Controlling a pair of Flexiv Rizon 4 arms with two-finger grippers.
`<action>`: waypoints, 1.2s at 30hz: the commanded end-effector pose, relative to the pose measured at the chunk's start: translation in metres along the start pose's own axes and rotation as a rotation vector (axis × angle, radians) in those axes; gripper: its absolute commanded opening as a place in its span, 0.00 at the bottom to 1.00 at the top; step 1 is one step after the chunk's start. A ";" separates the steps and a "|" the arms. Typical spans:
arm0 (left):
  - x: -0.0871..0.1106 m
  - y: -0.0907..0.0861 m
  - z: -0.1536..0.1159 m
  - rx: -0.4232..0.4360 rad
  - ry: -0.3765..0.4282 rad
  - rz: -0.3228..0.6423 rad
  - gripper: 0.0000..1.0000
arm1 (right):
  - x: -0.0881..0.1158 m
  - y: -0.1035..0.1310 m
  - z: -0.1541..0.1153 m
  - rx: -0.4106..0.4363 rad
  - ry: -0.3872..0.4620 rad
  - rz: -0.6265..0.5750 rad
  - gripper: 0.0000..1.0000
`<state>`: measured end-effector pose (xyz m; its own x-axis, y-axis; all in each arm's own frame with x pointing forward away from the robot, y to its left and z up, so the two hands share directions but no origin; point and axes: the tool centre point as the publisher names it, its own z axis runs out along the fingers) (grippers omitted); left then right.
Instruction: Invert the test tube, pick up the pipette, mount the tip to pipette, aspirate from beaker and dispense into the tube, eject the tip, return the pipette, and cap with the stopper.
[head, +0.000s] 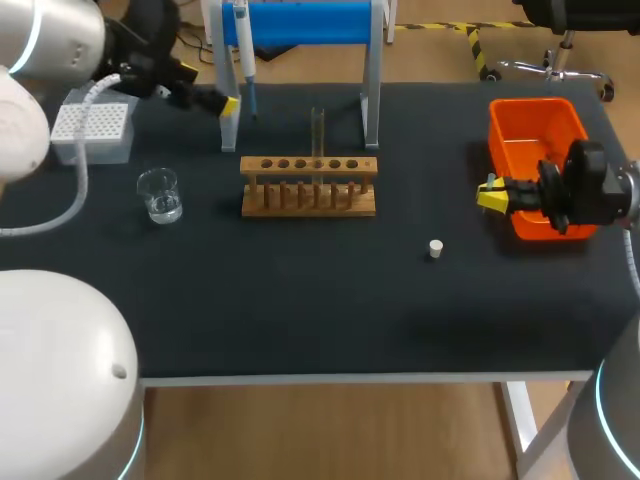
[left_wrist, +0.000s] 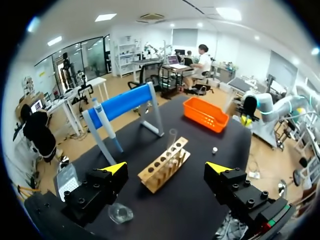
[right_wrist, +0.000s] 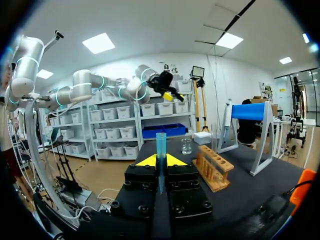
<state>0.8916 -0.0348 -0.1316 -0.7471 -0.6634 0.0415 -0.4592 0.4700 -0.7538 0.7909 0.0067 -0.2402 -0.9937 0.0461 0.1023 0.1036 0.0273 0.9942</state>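
pincer of the right arm (right_wrist: 160, 161) pinches a blue pipette tip (right_wrist: 160, 142) upright between its fingers, beside the orange bin (head: 530, 125) at three o'clock on the tabletop (head: 300, 310). left pincer (left_wrist: 166, 169) is spread wide, holding nothing, at eleven o'clock near the pipette (head: 243, 50) hanging on its blue stand (head: 310, 20). test tube (head: 318, 130) stands upright in the wooden rack (head: 308, 190) at twelve. beaker (head: 160, 195) sits at ten, stopper (head: 435, 248) at four.
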 end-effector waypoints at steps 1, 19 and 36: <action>0.000 -0.003 0.011 -0.001 -0.030 -0.019 1.00 | 0.000 0.000 -0.001 0.000 0.002 -0.001 0.00; -0.009 -0.012 0.032 0.038 -0.188 -0.166 1.00 | 0.000 0.000 -0.001 0.000 0.002 -0.001 0.00; -0.039 -0.032 0.057 0.055 -0.310 -0.260 1.00 | 0.000 0.000 -0.001 0.000 0.002 -0.001 0.00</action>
<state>0.9532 -0.0515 -0.1419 -0.4774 -0.8758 0.0711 -0.5804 0.2536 -0.7738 0.7909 0.0067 -0.2402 -0.9937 0.0461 0.1022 0.1036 0.0274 0.9942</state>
